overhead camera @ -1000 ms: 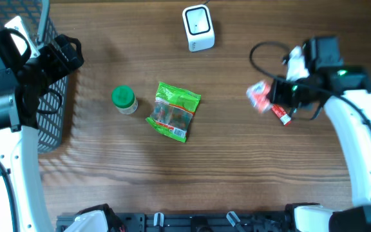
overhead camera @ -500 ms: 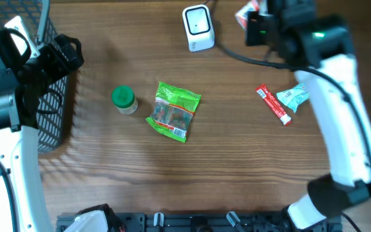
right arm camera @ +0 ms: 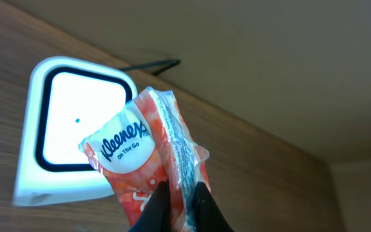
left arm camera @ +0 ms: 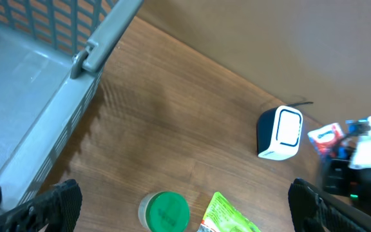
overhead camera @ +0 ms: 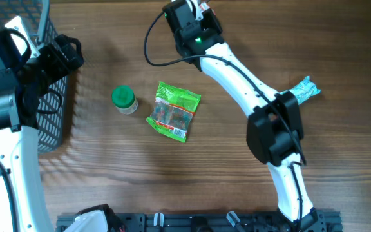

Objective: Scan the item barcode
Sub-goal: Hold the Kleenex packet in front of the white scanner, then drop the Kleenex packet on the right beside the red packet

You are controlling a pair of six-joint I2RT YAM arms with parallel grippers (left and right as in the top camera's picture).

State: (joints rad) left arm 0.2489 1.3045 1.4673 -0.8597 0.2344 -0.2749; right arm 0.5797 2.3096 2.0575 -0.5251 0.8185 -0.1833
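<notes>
At the upper left of the overhead view, the left gripper [overhead camera: 66, 51] hangs released beside the basket [overhead camera: 51, 103]. At top centre, the right gripper [right arm camera: 180, 205] is clenched on the tissue pack [right arm camera: 148, 161], just in front of the scanner [right arm camera: 76, 138]. We recommend turning the pack's barcode face, which we cannot see here, squarely toward the lit window and holding it steady.

bright, even light, sharp overhead
basket [overhead camera: 53, 122] casts soft striped shadows on the desk [overhead camera: 140, 174]; scanner [right arm camera: 69, 116] face glares white.

tissue pack [right arm camera: 148, 164], "Kleenex On The Go"
</notes>
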